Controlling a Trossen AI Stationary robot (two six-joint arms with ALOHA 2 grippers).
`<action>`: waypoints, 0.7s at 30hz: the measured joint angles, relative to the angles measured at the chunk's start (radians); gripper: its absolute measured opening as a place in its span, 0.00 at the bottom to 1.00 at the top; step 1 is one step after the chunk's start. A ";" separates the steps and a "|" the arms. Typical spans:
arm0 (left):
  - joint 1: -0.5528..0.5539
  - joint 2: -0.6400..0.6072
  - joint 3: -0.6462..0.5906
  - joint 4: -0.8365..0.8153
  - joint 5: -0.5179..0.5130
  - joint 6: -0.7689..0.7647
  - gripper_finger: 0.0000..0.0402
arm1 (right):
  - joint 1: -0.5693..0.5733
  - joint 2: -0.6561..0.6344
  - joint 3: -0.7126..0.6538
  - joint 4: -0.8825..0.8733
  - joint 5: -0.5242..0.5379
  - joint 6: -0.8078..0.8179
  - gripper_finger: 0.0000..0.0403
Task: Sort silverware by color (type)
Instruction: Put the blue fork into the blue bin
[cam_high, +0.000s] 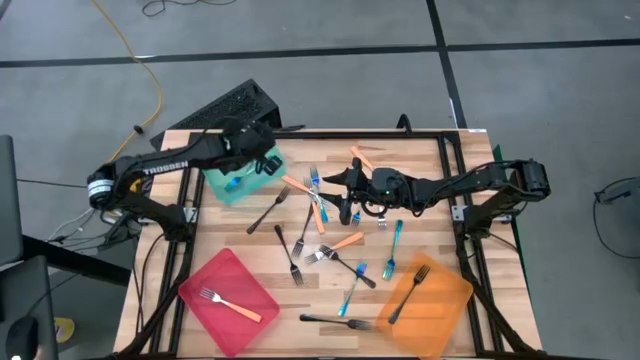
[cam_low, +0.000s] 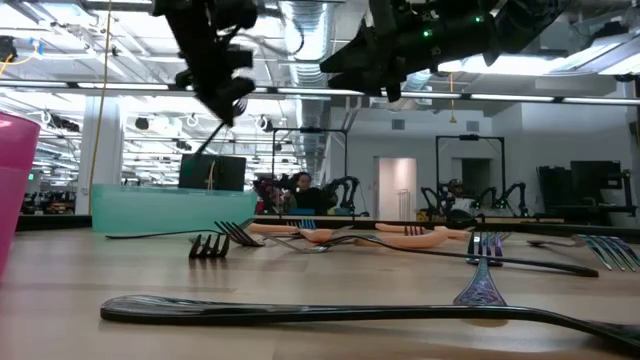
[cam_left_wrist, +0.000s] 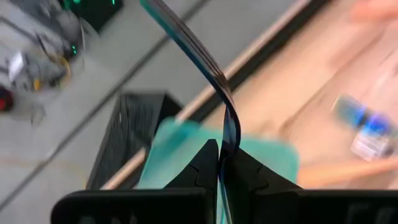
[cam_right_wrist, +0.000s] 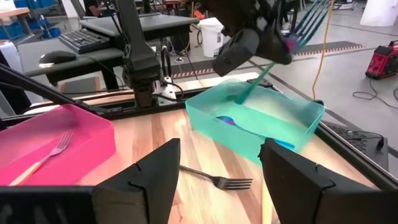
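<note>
My left gripper (cam_high: 262, 160) hangs over the teal tray (cam_high: 238, 185) at the table's far left, shut on a blue-handled fork (cam_right_wrist: 255, 81). A blue fork (cam_right_wrist: 227, 119) lies inside that tray. My right gripper (cam_high: 345, 185) stands open above the middle of the table, nothing between its fingers, over loose silverware: orange-handled forks (cam_high: 318, 210), blue-handled forks (cam_high: 395, 245) and black forks (cam_high: 268, 212) lying flat on the wood. My left gripper pinches the blue-handled fork's slim shaft (cam_left_wrist: 222, 155) between its two fingers. The tine end (cam_left_wrist: 186, 43) arches out past the fingertips. The fork is lifted clear and slants, its handle end (cam_right_wrist: 241, 98) low over the teal tray; whether it touches the tray I cannot tell.
A red tray (cam_high: 228, 290) at the near left holds an orange-handled fork (cam_high: 228, 303). An orange tray (cam_high: 430, 295) at the near right holds a black fork (cam_high: 408, 290). Another black fork (cam_high: 335, 320) lies near the front edge. A black box-like case sits beyond the far left corner.
</note>
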 joint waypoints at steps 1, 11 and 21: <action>0.023 0.001 0.000 -0.022 0.022 0.004 0.00 | 0.000 0.000 0.000 0.000 0.000 0.000 0.60; 0.231 0.025 -0.031 -0.066 0.262 0.165 0.00 | 0.000 0.000 0.000 -0.018 0.000 0.015 0.60; 0.318 0.102 -0.101 -0.071 0.479 0.316 0.00 | 0.004 0.000 0.000 -0.049 -0.002 0.017 0.60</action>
